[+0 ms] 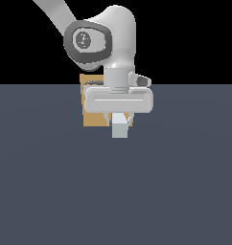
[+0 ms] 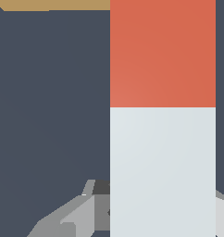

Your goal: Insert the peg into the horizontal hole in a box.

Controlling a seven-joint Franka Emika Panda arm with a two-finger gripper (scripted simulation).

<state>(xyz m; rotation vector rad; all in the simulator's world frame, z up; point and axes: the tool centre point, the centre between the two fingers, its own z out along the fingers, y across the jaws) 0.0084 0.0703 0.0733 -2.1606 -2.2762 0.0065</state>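
1. Peg (image 1: 120, 127) sits between the gripper (image 1: 119, 118) fingers; pale end faces the exterior camera, red-orange end points toward the box (image 1: 92, 115) directly behind.
2. Gripper closed on the peg's pale section, fingers at its sides.
3. Box stands behind the hand, mostly hidden; hole not visible. Dark floor (image 1: 51, 191) lies open on both sides of the box.

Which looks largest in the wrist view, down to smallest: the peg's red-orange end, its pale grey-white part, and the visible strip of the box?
1. The peg's pale grey-white part, slightly the largest.
2. The peg's red-orange end, nearly alike; its far end is cropped.
3. The tan box, only a thin strip at the frame's edge, farther from the camera.
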